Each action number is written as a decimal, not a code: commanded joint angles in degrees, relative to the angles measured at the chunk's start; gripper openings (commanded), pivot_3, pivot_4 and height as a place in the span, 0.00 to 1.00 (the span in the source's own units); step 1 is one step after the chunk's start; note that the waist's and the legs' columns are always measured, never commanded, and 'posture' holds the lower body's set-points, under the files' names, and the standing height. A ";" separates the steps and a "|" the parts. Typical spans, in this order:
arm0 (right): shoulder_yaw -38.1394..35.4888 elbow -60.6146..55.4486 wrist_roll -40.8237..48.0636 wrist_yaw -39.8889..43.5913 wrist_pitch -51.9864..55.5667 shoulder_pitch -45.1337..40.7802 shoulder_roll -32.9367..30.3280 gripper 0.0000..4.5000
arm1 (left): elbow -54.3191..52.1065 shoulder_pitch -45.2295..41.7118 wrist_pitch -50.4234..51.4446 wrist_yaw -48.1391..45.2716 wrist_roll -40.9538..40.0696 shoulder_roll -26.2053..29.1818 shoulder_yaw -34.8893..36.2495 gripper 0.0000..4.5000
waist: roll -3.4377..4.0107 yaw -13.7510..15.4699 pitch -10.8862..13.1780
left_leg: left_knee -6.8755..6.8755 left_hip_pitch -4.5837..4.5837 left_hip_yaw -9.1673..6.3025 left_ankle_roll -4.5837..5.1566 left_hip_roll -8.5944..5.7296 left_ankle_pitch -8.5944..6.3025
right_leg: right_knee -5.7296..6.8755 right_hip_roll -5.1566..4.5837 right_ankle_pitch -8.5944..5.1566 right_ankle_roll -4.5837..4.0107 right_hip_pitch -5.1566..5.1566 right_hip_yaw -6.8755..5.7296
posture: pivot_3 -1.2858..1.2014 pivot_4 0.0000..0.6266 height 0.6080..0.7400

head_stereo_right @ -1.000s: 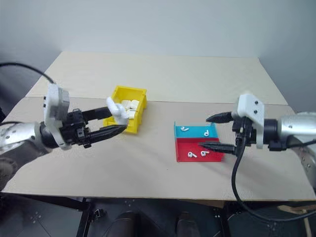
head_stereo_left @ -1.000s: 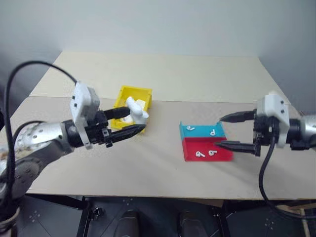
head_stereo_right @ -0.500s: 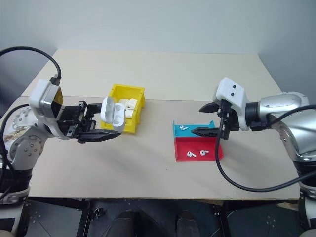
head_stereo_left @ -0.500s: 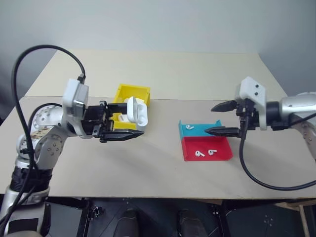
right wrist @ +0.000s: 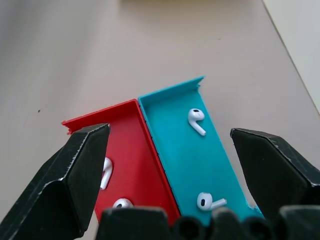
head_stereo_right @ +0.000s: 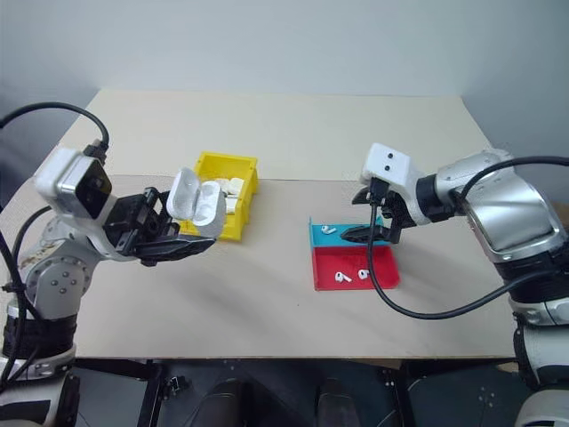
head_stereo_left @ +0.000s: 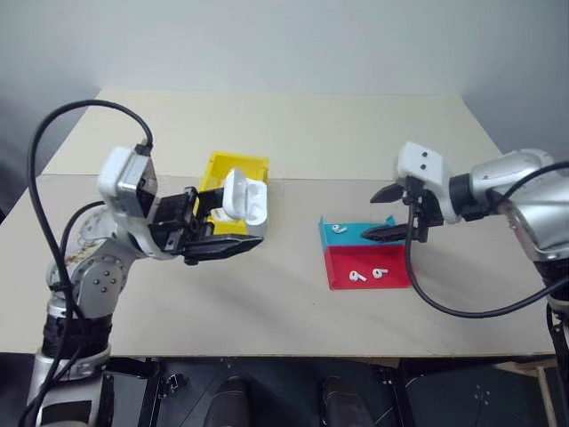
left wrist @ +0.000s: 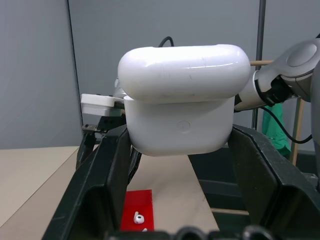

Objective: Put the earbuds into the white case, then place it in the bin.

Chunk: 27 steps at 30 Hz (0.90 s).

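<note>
Left eye view shows the left end effector (head_stereo_left: 233, 229) clamped on the white case (head_stereo_left: 244, 199), held up off the table (head_stereo_left: 293, 142) with its lid hinged open, just in front of the bin (head_stereo_left: 233, 167). That yellow bin sits near the table's middle, toward the left edge, with small white pieces inside that are too small to make out. Toward the right edge lies a flat tray (head_stereo_left: 366, 258), teal at the back and red at the front; two earbuds (right wrist: 196, 120) lie in each half. Over the teal half hangs the right end effector (head_stereo_left: 385, 213), fingers spread wide with nothing between them.
</note>
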 commanded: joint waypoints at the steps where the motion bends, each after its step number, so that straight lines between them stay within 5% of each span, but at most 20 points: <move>1: 0.36 -4.64 -0.79 4.20 -0.50 0.02 -2.73 0.88 | -2.84 0.17 0.22 0.37 -0.83 -0.12 0.99 0.60 | 0.00 0.10 0.00 | 0.00 0.00 -0.02 0.00 0.00 0.00 | 0.00 0.00 0.00 0.00 0.00 -0.01 | 0.52 0.24 1.00; 5: 3.03 -7.68 -2.93 3.50 2.22 2.58 -2.31 0.62 | -4.27 0.86 1.22 0.79 -1.51 0.50 1.67 0.60 | 0.00 0.12 0.00 | 0.00 0.01 -0.02 0.00 0.00 0.00 | 0.00 0.00 0.00 0.00 0.01 -0.02 | 0.52 0.24 1.00; 27: 12.76 -13.84 -10.26 -6.69 18.05 5.07 3.45 0.62 | -6.09 2.77 1.51 0.67 -0.57 -0.28 0.67 0.60 | 0.01 -0.36 -0.01 | 0.05 0.07 -0.03 -0.02 0.00 0.01 | 0.28 0.02 -0.02 -0.02 -0.03 0.01 | 0.52 0.24 1.00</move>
